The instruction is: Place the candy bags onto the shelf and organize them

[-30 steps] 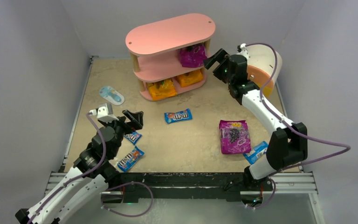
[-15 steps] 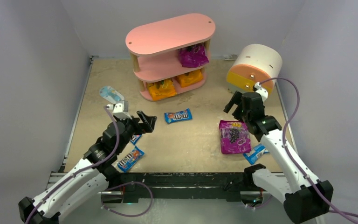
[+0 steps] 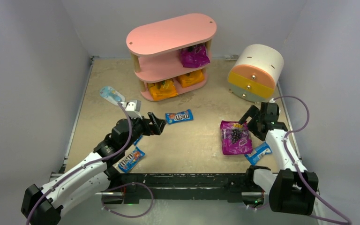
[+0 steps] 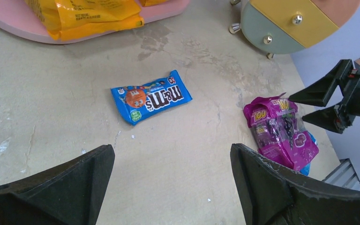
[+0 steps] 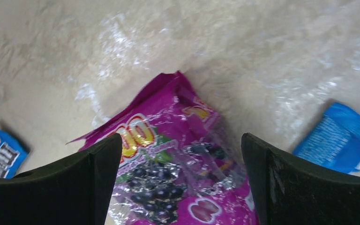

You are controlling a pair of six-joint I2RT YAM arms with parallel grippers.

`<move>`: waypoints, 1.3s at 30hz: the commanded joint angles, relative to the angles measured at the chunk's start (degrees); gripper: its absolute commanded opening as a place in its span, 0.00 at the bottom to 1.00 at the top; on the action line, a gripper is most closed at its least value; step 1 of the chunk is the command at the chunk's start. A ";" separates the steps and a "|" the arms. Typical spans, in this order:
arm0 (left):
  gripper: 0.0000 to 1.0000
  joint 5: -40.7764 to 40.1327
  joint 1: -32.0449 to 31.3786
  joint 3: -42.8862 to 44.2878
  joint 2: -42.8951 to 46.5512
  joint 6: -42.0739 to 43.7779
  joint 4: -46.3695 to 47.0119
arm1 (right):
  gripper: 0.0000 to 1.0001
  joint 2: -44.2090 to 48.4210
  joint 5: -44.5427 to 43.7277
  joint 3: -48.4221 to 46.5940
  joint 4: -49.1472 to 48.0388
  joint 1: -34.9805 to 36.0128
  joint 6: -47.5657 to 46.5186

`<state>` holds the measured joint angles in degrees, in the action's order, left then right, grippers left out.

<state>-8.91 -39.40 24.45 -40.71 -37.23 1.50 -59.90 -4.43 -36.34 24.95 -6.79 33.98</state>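
Observation:
The pink shelf (image 3: pixel 171 35) stands at the back, with a purple bag (image 3: pixel 194 56) on its middle tier and two orange bags (image 3: pixel 162 90) (image 3: pixel 191 78) on the bottom tier. A second purple bag (image 3: pixel 236 137) lies flat on the table at the right. My right gripper (image 3: pixel 249 119) is open just above its top edge, the jaws either side of it (image 5: pixel 178 159). A blue M&M's packet (image 3: pixel 178 116) lies mid-table. My left gripper (image 3: pixel 157 124) is open and empty, short of that packet (image 4: pixel 151 97). Other blue packets (image 3: pixel 258 153) lie by the left arm (image 3: pixel 131 159) (image 3: pixel 135 138) and right arm.
A white-orange-yellow cylindrical drawer unit (image 3: pixel 255 72) stands at the back right, close behind the right gripper. A pale blue-and-white oval item (image 3: pixel 111 93) lies at the left. Grey walls close in the table on three sides.
My right arm has swung back from the shelf's middle tier and come down over the purple bag on the table. My left gripper has moved to the right, towards the mid-table M&M's packet.

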 commanded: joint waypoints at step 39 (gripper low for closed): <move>1.00 14.39 0.00 0.27 -11.18 0.67 17.39 | 0.98 -4.18 29.54 11.50 -28.38 13.72 -7.62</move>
<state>3.07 -39.40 22.02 -50.52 -36.86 15.73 -60.40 22.24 -22.24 -0.03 6.85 29.71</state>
